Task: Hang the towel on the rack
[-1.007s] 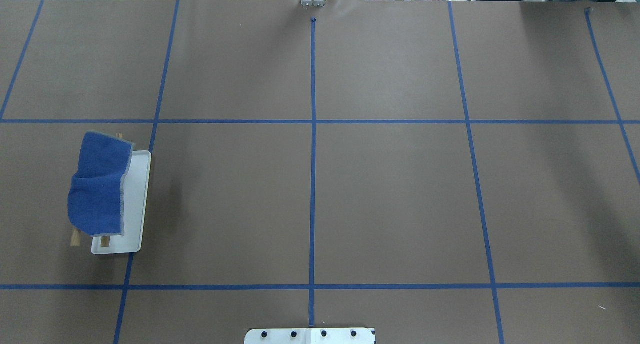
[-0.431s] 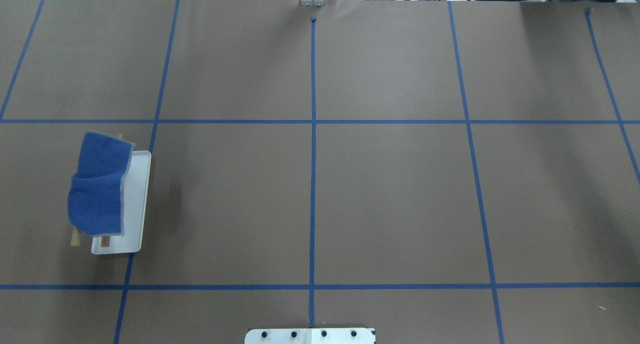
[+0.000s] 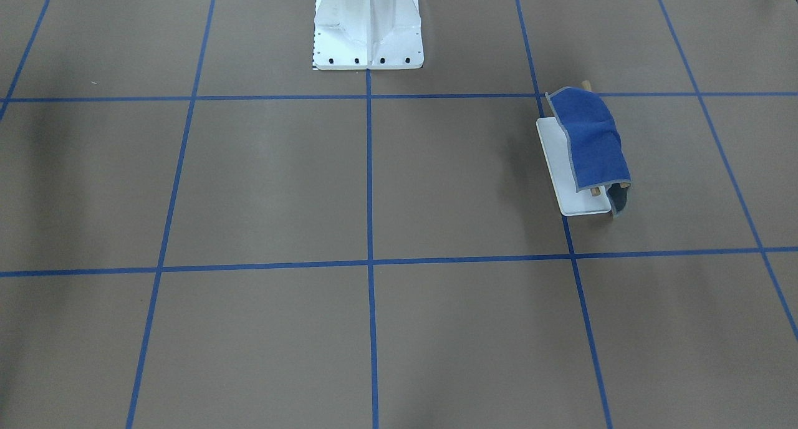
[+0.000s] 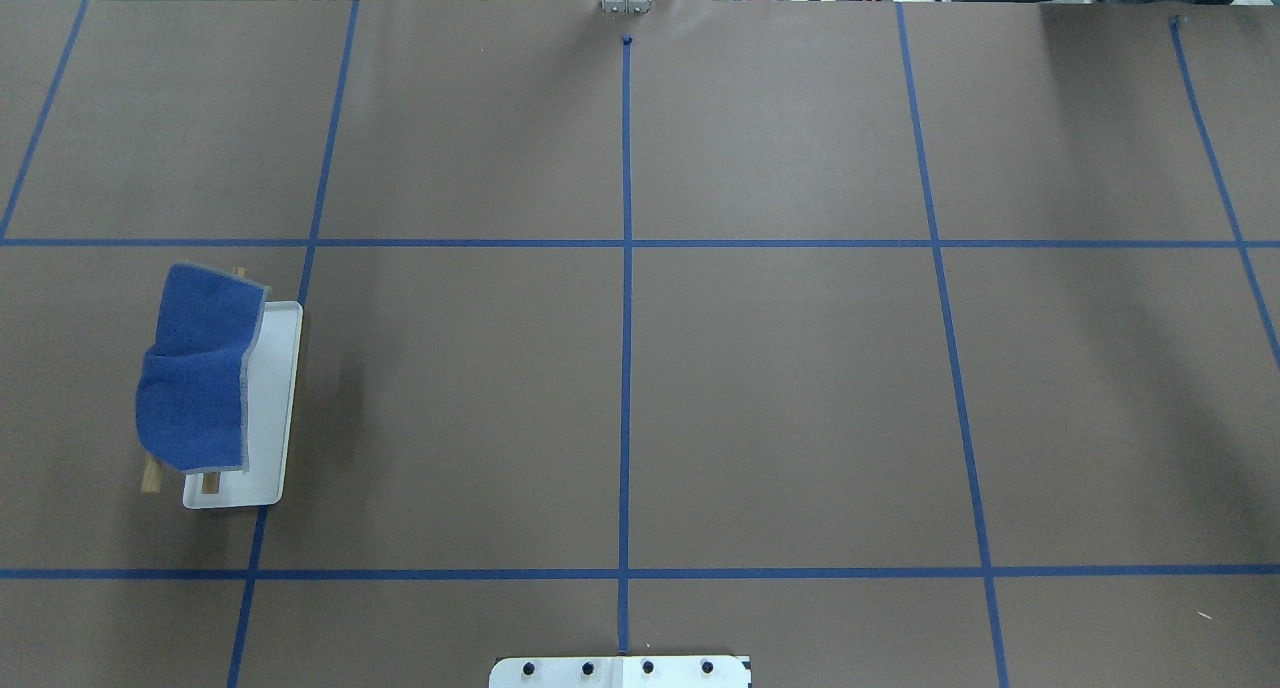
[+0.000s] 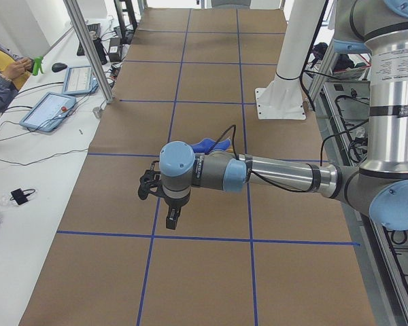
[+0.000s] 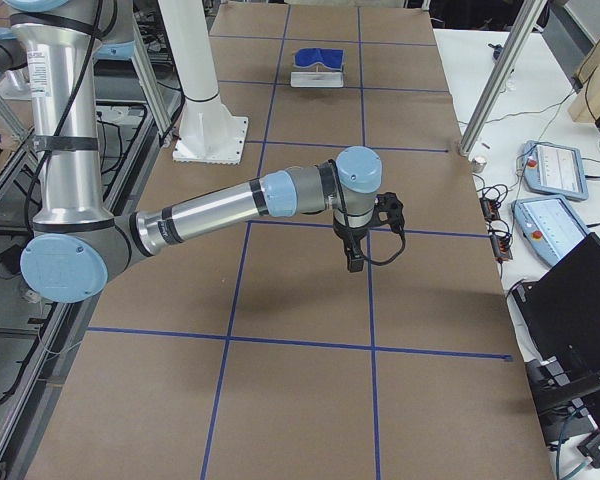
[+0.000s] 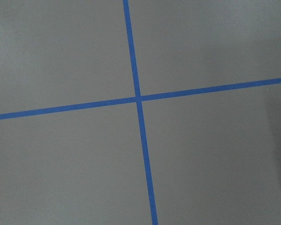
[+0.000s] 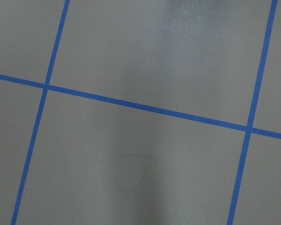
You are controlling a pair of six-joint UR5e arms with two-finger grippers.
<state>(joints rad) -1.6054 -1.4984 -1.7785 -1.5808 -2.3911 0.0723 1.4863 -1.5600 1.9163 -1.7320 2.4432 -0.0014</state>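
1. The towel [image 4: 195,368] hangs blue side up over the two wooden rods [image 4: 150,480] of the rack [image 4: 272,408], at about 9 o'clock on the tabletop [image 4: 780,398] in the overhead view. In the front-facing view, grey shows at one drooping corner.
2. The rack's white tray base sticks out bare at 3 o'clock of the towel, and its near corner overlaps a blue tape line [image 4: 320,168].
3. The left pincer [image 5: 171,219] points down above the tabletop, apart from the rack. It shows only from the side, so I cannot tell whether its fingers are apart or together. In that side view the left forearm crosses in front of the towel and leaves only a blue sliver in sight.
4. The right pincer [image 6: 354,262] hangs over the tabletop, well apart from the rack at the far end. I cannot tell its state either.
5. A white bolted pedestal [image 3: 368,24] stands at 12 o'clock in the front-facing view, well apart from the rack.
6. Tablets [image 5: 47,111] lie on the side bench.
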